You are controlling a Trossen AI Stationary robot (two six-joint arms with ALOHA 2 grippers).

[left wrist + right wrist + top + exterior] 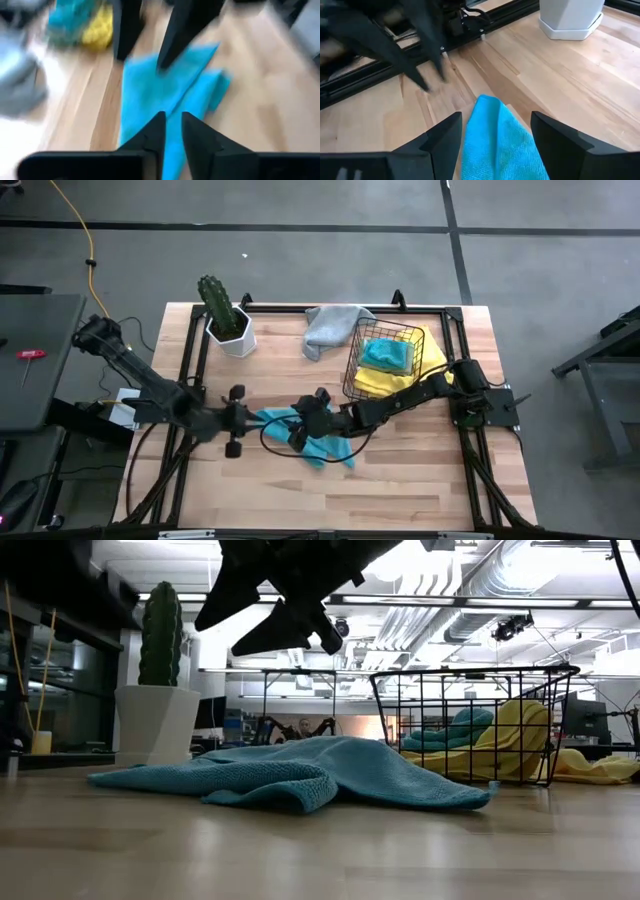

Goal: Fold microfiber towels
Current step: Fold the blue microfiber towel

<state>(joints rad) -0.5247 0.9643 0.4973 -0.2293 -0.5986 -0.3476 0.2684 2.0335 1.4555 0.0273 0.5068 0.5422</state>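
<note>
Teal towel (300,432) lies rumpled mid-bench, both end effectors above it: right end effector (496,131) spread wide over one edge, apparently released, left end effector (172,132) narrowly parted with nothing between, likely positioning to regrasp for the fold.

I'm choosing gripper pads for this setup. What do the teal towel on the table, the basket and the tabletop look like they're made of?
Teal towel: soft napped cloth, probably microfiber; it drapes limply and shows a fuzzy matte pile.
Basket: thin black wire, likely coated metal; an open grid you can see through.
Tabletop: light wooden planks with visible grain and a slight sheen, apparently sealed.
</note>
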